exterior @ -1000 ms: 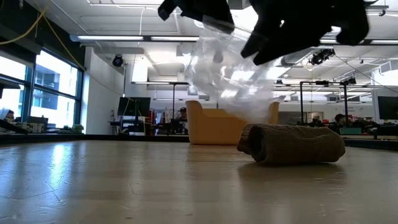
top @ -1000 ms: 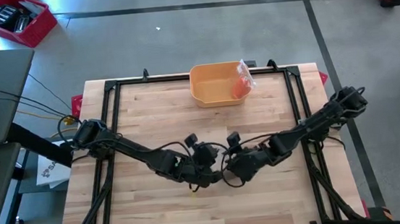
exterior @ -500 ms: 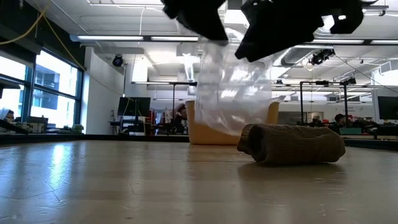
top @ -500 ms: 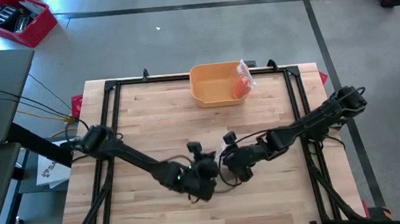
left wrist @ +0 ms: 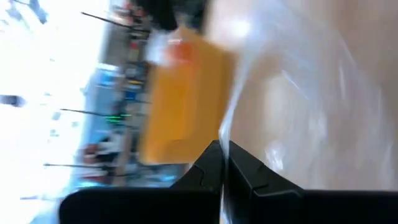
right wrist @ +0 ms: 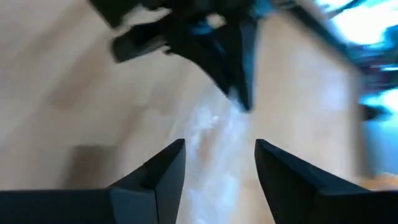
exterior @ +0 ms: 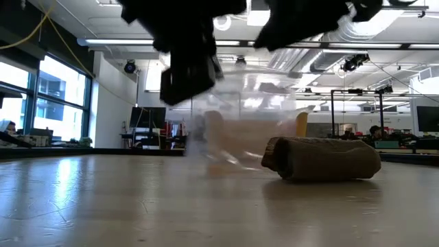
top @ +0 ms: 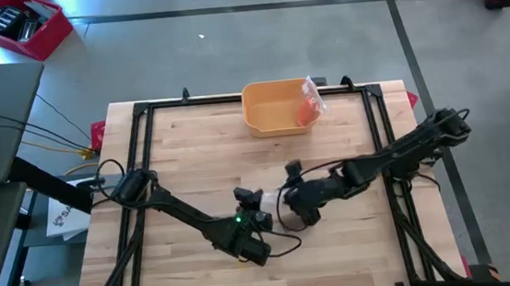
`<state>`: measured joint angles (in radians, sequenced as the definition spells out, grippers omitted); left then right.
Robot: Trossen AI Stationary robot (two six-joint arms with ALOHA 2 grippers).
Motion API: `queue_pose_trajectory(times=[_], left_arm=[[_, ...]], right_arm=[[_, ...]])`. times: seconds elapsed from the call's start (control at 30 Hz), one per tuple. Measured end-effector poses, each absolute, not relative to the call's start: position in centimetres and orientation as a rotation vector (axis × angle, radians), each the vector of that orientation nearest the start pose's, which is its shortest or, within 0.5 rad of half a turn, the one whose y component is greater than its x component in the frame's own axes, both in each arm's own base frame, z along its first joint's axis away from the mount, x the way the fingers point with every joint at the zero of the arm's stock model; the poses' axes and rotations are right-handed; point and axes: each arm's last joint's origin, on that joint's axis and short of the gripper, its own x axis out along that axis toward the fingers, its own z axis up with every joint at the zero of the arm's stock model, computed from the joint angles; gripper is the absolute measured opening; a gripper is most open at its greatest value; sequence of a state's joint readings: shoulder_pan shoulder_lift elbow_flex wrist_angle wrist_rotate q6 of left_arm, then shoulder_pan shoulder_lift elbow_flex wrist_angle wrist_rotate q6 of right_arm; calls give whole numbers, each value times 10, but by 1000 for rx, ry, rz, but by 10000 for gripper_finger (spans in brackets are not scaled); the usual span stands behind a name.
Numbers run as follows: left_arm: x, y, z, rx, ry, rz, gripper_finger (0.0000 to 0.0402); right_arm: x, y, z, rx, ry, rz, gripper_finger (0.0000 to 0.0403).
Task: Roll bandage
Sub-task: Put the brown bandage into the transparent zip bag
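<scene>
The left gripper [left wrist: 222, 163] is pinched tight on the edge of a clear plastic bag [exterior: 254, 120], lifting it just off the table [top: 182, 159]; the right gripper [right wrist: 217, 163] stands open just beside it, holding nothing. That film looks light, limp and slippery, best taken at its rim. The rolled bandage [exterior: 322, 159] lies on the wood nearby, soft and squashable. Both arms reach low toward mid-table.

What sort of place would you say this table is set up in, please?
Probably a robotics lab or workshop in an open industrial hall: exposed ceiling pipes and strip lighting, rows of workbenches with monitors, and a wooden table framed in black rails on a concrete floor.
</scene>
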<state>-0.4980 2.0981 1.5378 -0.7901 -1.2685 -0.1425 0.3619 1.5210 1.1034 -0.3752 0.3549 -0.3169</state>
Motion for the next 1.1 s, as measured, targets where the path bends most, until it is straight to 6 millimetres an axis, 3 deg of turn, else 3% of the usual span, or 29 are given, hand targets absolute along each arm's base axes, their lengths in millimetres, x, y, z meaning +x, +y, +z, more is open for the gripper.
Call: queue_pose_trajectory(times=[0.1,0.23,0.43,0.6,0.77,1.1], left_arm=[[368,-164,196,1070,839,751,0],[369,-155,192,1131,929,715,0],[374,-158,173,789,888,735,0],[370,-172,171,549,816,749,0],[366,-183,170,424,799,729,0],[364,-189,168,350,840,686,0]], right_arm=[[291,111,272,-649,684,48,182],[270,121,271,-638,716,88,181],[233,131,211,-482,899,173,181],[209,139,165,-249,918,302,181],[204,134,143,-124,735,323,184],[218,111,140,-126,617,270,263]])
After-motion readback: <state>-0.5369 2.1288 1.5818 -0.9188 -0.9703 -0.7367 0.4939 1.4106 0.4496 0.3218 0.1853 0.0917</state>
